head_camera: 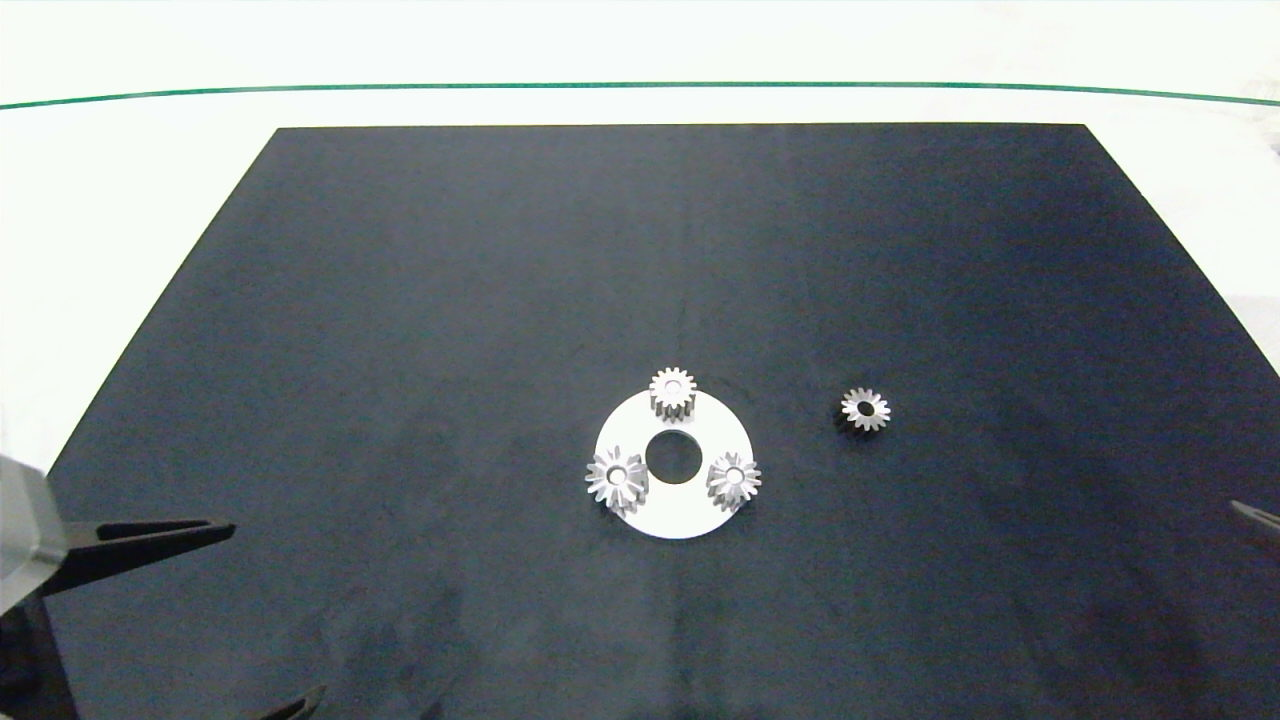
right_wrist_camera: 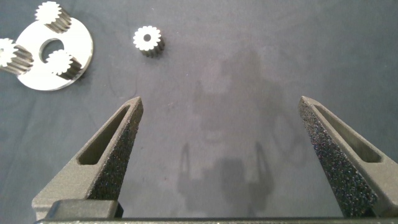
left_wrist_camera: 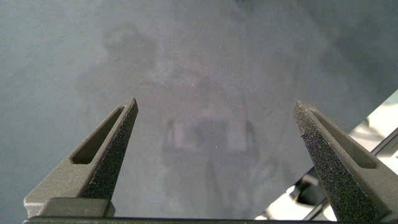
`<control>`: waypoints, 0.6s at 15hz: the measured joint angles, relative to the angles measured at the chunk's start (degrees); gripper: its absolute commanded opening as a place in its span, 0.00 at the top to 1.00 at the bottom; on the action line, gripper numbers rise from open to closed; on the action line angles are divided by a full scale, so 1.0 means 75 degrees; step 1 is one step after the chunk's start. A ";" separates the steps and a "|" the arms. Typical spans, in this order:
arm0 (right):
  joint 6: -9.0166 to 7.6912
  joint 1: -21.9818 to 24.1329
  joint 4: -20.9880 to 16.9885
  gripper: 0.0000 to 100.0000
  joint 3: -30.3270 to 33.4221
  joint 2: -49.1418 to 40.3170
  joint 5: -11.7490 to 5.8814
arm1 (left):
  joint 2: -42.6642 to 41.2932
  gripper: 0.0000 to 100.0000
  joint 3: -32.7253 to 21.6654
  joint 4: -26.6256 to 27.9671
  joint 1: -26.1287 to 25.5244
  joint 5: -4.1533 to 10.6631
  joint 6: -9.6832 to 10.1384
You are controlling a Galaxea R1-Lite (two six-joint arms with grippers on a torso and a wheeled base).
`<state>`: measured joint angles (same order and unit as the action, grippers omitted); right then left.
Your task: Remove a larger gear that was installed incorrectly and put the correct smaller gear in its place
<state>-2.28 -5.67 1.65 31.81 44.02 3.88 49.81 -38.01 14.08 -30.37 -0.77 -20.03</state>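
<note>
Three gears sit on a plain disc, no legible markings.

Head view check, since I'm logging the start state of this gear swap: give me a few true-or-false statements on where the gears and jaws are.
1. Three gears sit on the round plate. True.
2. The larger gear lies alone on the mat. False: it sits on the plate's left side.
3. The smaller gear lies on the black mat, right of the plate. True.
4. The right gripper is shut on a gear. False: its jaws are open and empty.
5. The left gripper has open jaws. True.
</note>
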 measured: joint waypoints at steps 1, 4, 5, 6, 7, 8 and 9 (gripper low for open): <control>0.0010 0.0011 0.0000 0.00 0.0106 0.0208 -0.0039 | 0.0278 0.00 -0.0068 -0.0008 -0.0078 0.0003 -0.0125; 0.0011 0.0015 0.0096 0.00 0.0283 0.0746 -0.0176 | 0.0974 0.00 -0.0180 -0.0397 -0.0720 0.0099 -0.0206; 0.0018 0.0021 0.0172 0.00 0.0309 0.0889 -0.0179 | 0.1234 0.00 -0.0231 -0.0540 -0.0835 0.0130 -0.0247; 0.0023 0.0021 0.0172 0.00 0.0315 0.0980 -0.0180 | 0.1510 0.00 -0.0304 -0.0626 -0.0918 0.0143 -0.0312; 0.0026 0.0024 0.0174 0.00 0.0327 0.1044 -0.0184 | 0.1804 0.00 -0.0418 -0.0681 -0.0961 0.0176 -0.0367; 0.0026 0.0033 0.0177 0.00 0.0327 0.1084 -0.0190 | 0.2064 0.00 -0.0528 -0.0720 -0.0993 0.0293 -0.0427; 0.0026 0.0047 0.0177 0.00 0.0330 0.1113 -0.0193 | 0.2329 0.00 -0.0636 -0.0819 -0.1040 0.0523 -0.0536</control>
<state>-2.08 -5.32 2.97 34.28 52.37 2.43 67.28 -42.78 7.94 -38.17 3.16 -24.05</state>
